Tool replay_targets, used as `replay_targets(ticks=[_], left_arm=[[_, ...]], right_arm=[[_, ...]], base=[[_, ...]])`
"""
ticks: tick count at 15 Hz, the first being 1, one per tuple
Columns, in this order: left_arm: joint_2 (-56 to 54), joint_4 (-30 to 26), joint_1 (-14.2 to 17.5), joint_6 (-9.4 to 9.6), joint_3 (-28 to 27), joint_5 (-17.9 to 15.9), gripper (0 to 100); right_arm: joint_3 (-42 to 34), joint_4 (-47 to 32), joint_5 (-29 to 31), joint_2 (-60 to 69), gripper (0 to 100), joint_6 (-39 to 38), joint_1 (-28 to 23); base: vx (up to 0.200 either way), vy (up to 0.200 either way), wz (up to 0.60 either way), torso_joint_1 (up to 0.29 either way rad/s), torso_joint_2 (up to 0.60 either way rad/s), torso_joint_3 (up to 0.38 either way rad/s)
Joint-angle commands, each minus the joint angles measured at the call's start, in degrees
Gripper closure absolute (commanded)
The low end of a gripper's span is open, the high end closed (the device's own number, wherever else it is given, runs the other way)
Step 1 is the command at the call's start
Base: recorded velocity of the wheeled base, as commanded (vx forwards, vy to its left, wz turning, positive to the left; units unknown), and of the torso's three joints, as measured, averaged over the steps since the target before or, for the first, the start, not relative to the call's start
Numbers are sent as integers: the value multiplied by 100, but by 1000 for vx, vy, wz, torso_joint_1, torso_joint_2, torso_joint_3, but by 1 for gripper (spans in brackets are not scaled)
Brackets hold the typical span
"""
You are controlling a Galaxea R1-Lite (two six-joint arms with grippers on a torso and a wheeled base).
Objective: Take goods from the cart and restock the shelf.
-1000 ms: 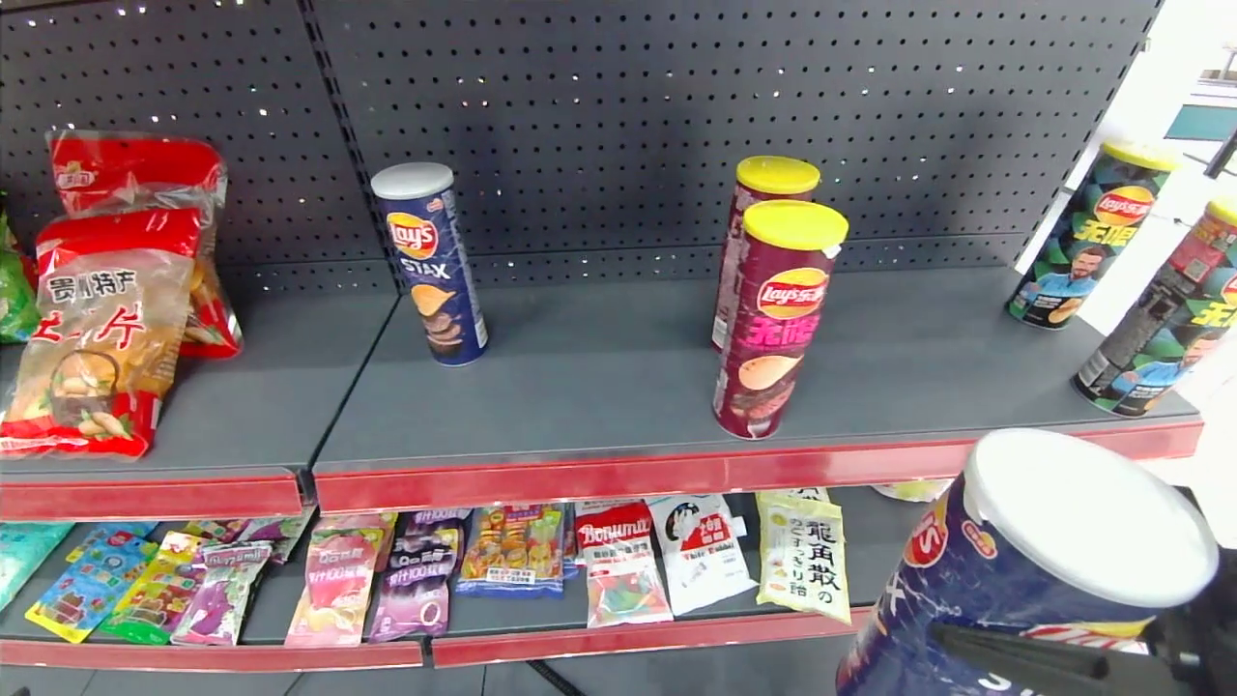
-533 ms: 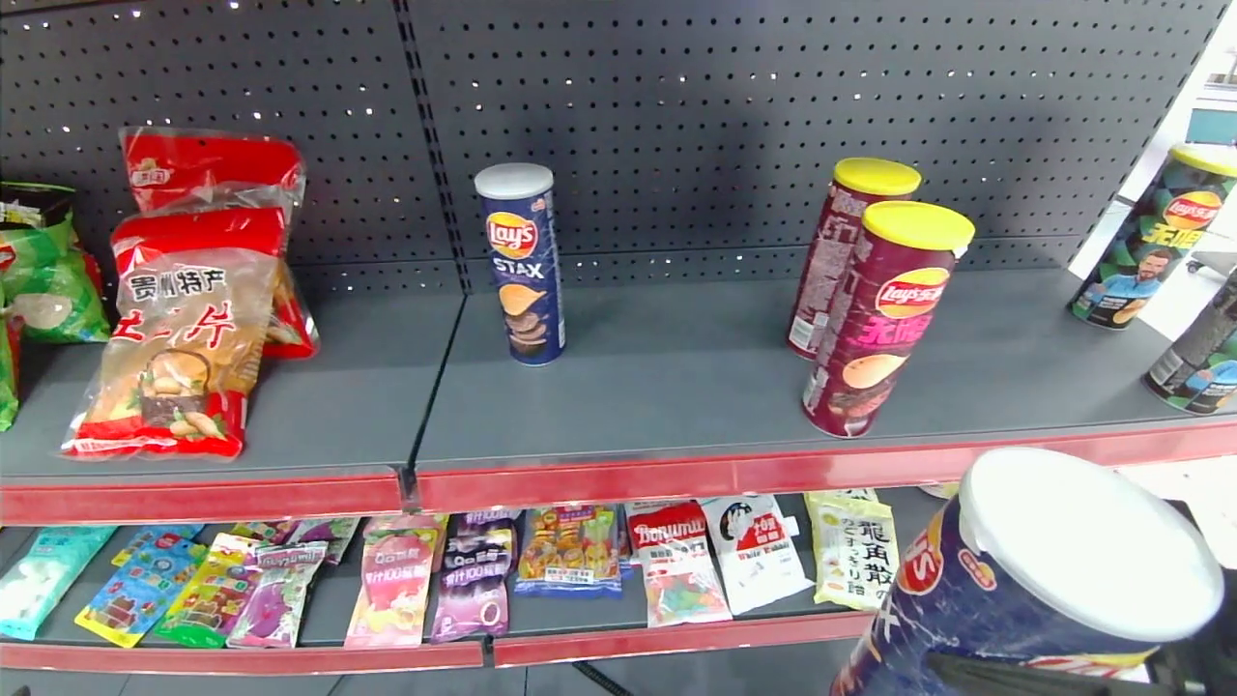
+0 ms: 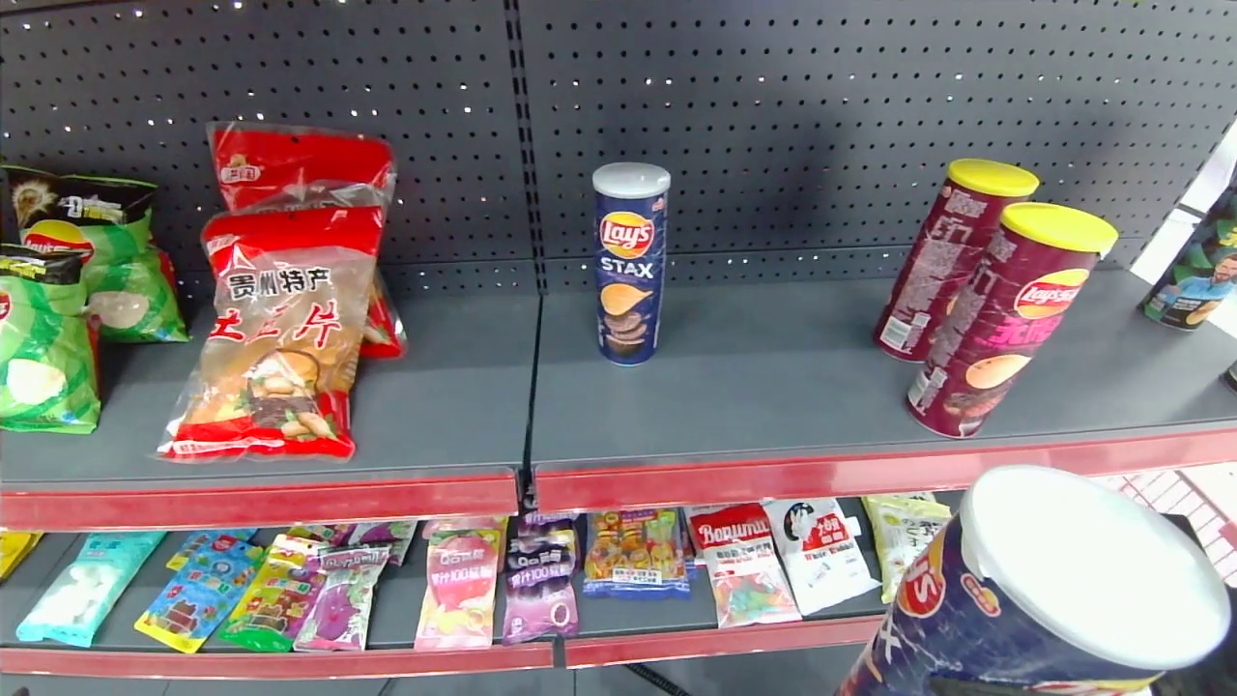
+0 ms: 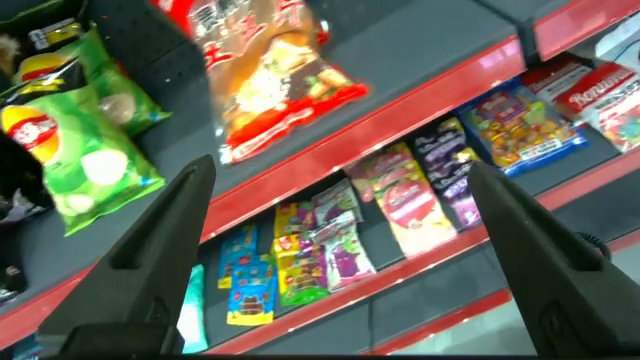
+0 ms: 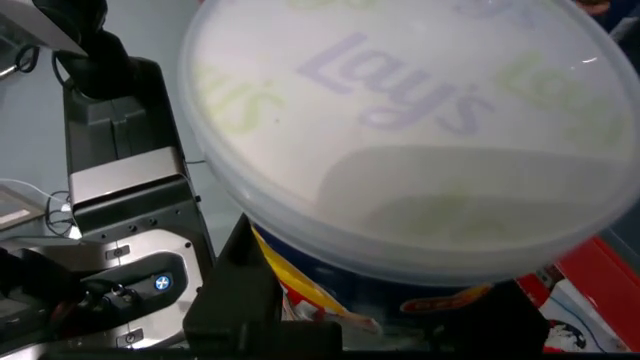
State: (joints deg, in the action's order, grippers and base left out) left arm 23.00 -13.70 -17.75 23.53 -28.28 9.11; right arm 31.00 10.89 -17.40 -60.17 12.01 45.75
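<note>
A blue chip can with a white lid (image 3: 1044, 590) is held low at the front right, below the upper shelf's red edge (image 3: 870, 474). My right gripper (image 5: 380, 312) is shut on it, its black fingers against the can's sides under the lid (image 5: 400, 120). A matching blue can (image 3: 630, 263) stands upright near the back of the upper shelf (image 3: 773, 387). My left gripper (image 4: 340, 175) is open with nothing between its fingers, hanging in front of the shelf's left part over the candy packets (image 4: 400, 200).
Two maroon cans with yellow lids (image 3: 1005, 309) stand on the shelf's right. Red snack bags (image 3: 280, 329) and green chip bags (image 3: 58, 309) are on its left. A green and black can (image 3: 1193, 280) is at the far right. Candy packets (image 3: 541, 580) line the lower shelf.
The head camera has turned left, so the whole shelf slides right in the picture and green bags come into view. The held blue can stays in the lower right corner.
</note>
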Motion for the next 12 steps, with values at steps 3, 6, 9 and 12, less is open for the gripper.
replay_targets(ticks=[3,6,9,12], left_arm=[[-15,-10,0,73,7,-5,0],[11,-1,0,91,7,3,0],[11,-1,0,82,7,21,0],[20,-10,0,91,16,12,0]], right_arm=[[-24,1,-1,32,100,3,4],[-24,1,-1,50,100,3,4],[-24,1,-1,50,100,3,-5],[-33,1,-1,41,100,3,-5]], base=[[0,0,0,0,0,0],[0,0,0,0,0,0],[133,0,0,0,3,0],[200,0,0,-4,2,2]])
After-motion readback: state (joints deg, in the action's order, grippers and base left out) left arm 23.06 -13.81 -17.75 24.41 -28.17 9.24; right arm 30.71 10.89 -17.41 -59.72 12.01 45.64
